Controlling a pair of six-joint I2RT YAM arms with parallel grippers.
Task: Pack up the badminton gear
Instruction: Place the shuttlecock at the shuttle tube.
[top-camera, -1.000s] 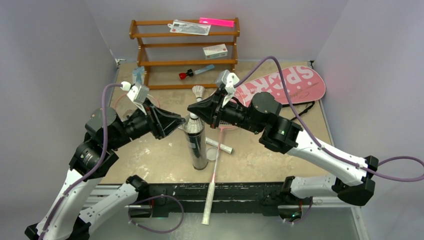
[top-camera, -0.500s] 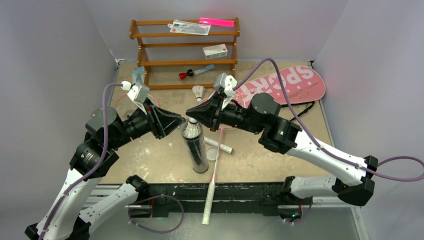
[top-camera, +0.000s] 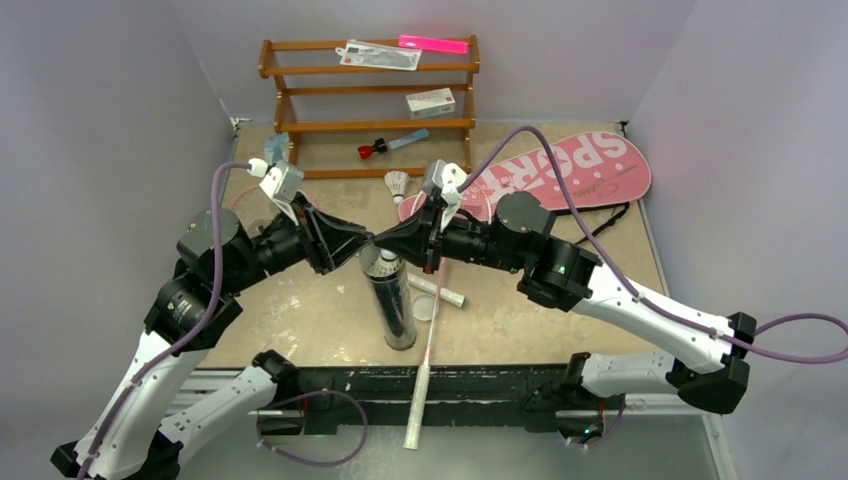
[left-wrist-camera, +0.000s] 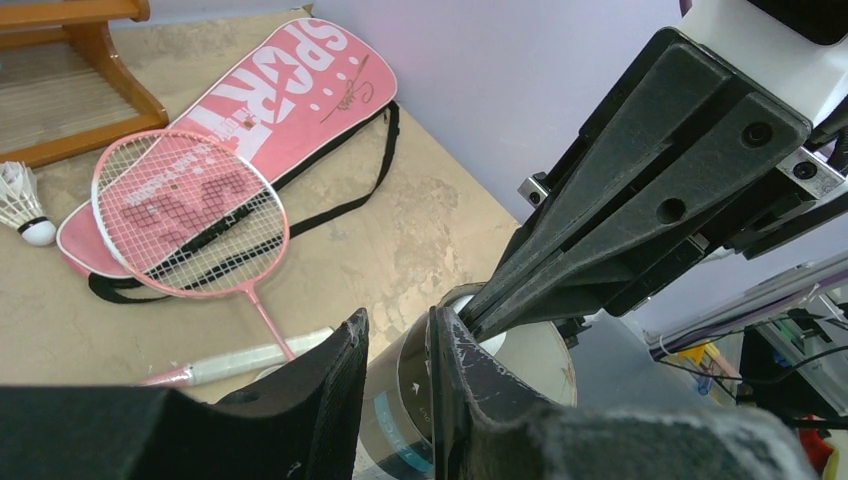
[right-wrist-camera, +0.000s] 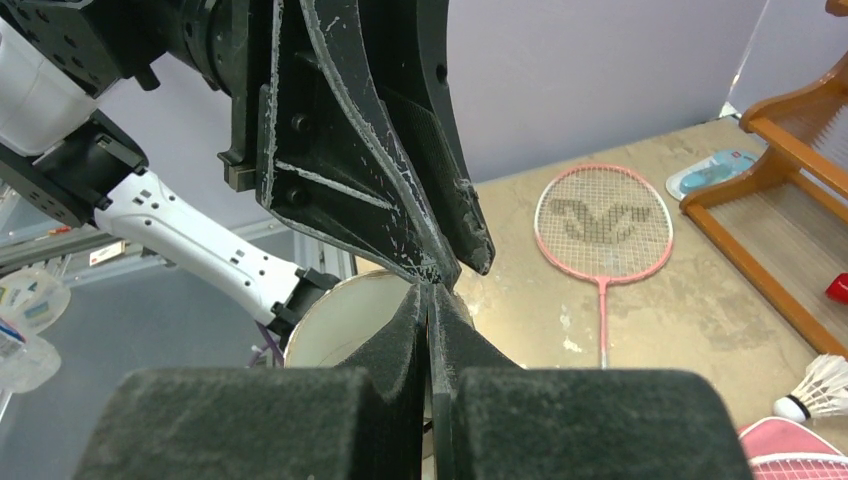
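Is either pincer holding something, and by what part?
The left pincer grips the upright black tube by its top rim. The right pincer is shut on nothing visible, tips at the tube's mouth.

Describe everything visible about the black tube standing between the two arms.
The black tube is a long, glossy dark cylinder with a pale inner wall and a teal mark near its top. It stands roughly upright on the table, its mouth open, with something white showing inside. The left end effector seems to pinch its rim wall, and the tips of the shut right end effector sit at the mouth.
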